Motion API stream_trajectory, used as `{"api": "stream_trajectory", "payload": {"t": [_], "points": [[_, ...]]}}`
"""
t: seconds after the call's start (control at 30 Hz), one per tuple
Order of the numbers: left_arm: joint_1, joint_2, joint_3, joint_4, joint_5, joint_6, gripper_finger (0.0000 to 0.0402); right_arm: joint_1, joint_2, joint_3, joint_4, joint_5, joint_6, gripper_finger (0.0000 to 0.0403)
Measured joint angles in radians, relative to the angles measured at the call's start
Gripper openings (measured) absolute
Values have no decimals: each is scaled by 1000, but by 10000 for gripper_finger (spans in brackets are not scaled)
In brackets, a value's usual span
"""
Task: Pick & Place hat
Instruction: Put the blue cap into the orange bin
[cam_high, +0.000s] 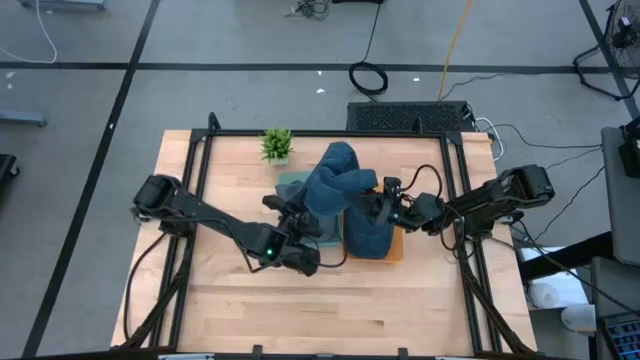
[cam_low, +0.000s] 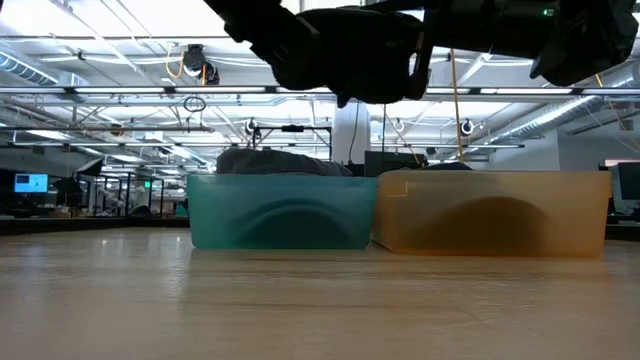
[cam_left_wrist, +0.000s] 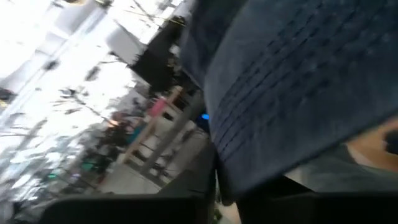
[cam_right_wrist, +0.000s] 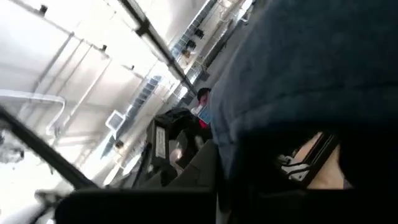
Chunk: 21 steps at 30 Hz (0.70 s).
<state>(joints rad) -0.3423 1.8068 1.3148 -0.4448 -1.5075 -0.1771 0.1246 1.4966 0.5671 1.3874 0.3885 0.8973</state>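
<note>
A blue hat (cam_high: 335, 180) hangs above the table's middle, over a teal bin (cam_high: 290, 183) and an orange bin (cam_high: 399, 247), between my two grippers. My left gripper (cam_high: 303, 215) comes at the hat from the table's left and is slightly open and opening. My right gripper (cam_high: 373, 206) comes from the right and is shut on it. In the low view the hat (cam_low: 350, 55) shows as a dark mass well above both bins. It fills much of the left wrist view (cam_left_wrist: 298, 81) and the right wrist view (cam_right_wrist: 311, 68). My left gripper is at the hat's brim, where the rows of stitching run (cam_left_wrist: 261, 130), coming in about level from the table's left. The fingers themselves are hidden under the cloth. The hat is lifted clear of the bins. My right gripper has the hat's edge on the opposite side (cam_right_wrist: 273, 130), coming from the table's right and slanting upward. The cloth hangs over the fingers and hides the place of contact. The hat is clear of both bins.
The teal bin (cam_low: 280, 215) and orange bin (cam_low: 490, 215) stand side by side mid-table. A dark grey thing (cam_low: 280, 160) shows above the teal bin's rim, and blue cloth (cam_high: 368, 238) lies in the orange bin. A small green plant (cam_high: 277, 145) stands at the far edge.
</note>
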Motion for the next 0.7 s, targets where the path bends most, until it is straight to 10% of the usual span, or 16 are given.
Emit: {"api": "stream_trajectory", "payload": {"t": [0.7], "points": [[-31,-304,2,-180,708,-207,231,-13,-437,0,-474,-348,-440,1]]}}
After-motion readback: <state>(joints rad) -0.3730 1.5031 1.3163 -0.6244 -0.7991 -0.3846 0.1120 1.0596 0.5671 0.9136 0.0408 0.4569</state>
